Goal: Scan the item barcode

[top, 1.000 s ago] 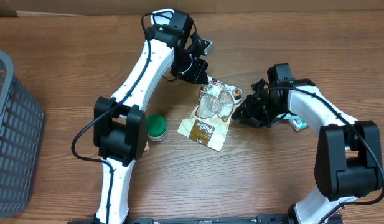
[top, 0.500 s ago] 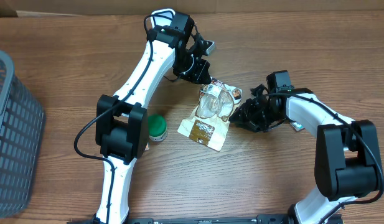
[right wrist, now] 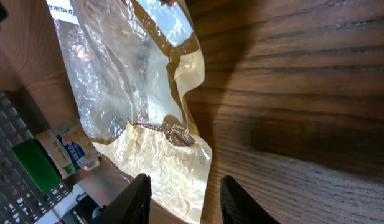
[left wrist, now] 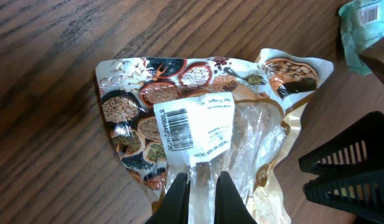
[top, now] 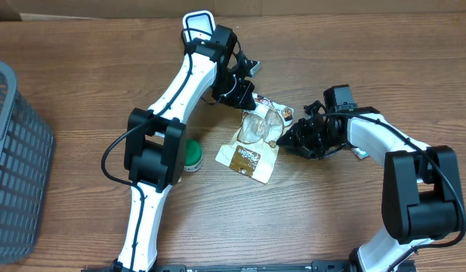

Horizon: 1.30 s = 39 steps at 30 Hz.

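The item is a clear plastic food packet (top: 255, 140) with a printed top, lying mid-table. Its white label carries the barcode (left wrist: 174, 129), which faces up in the left wrist view. My left gripper (left wrist: 202, 186) is shut and empty, over the packet's far end (top: 245, 98). My right gripper (right wrist: 185, 196) stands open, and the packet's crinkled edge (right wrist: 173, 168) lies between its fingers (right wrist: 139, 199). In the overhead view the right gripper (top: 287, 140) sits at the packet's right side.
A green-lidded jar (top: 192, 153) stands left of the packet, beside the left arm. A grey basket (top: 13, 151) fills the far left edge. A small teal packet (top: 361, 151) lies under the right arm, also in the left wrist view's top right corner (left wrist: 363, 25).
The right gripper has stayed at the packet's edge and its jaws have widened slightly. The left arm has shifted a little down toward the packet, its gripper still shut.
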{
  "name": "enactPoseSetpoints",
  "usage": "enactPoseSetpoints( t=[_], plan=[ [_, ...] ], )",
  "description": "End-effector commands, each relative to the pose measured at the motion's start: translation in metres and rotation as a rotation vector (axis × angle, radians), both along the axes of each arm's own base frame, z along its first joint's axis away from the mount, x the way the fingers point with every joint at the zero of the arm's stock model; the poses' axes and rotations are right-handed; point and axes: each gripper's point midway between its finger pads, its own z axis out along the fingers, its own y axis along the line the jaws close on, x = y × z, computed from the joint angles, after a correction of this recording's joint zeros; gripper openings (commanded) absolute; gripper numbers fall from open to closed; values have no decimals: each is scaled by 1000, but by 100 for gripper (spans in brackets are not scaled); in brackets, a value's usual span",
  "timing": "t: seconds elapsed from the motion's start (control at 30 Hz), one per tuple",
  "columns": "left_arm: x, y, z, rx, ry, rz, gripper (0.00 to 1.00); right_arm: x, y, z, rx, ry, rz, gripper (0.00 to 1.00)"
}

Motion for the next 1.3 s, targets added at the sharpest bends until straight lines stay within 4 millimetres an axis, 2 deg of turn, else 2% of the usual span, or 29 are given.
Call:
enactPoseSetpoints(
  t=[0.0, 0.2, 0.47, 0.77, 0.9, 1.03, 1.27],
  plan=[
    [0, -3, -2, -24, -7, -24, 4, -2, 3, 1, 16, 6, 1, 34],
    [2, -6, -4, -29, -15, -23, 4, -1, 3, 0, 17, 11, -12, 35],
    [-2, -19, -17, -55, 23, -22, 4, -1, 3, 0, 16, 12, -12, 35],
    [-2, -25, -22, -46, 62, 40, 4, 1, 3, 0, 16, 20, -31, 34],
    [-3, -22, -33, 27, 63, 84, 4, 2, 3, 0, 11, 19, -36, 33],
    [-7, -26, -43, 29, 64, 79, 4, 2, 3, 0, 11, 19, -36, 33],
    [-14, -20, -59, 43, 101, 106, 4, 2, 3, 0, 11, 17, -37, 33]
  ],
)
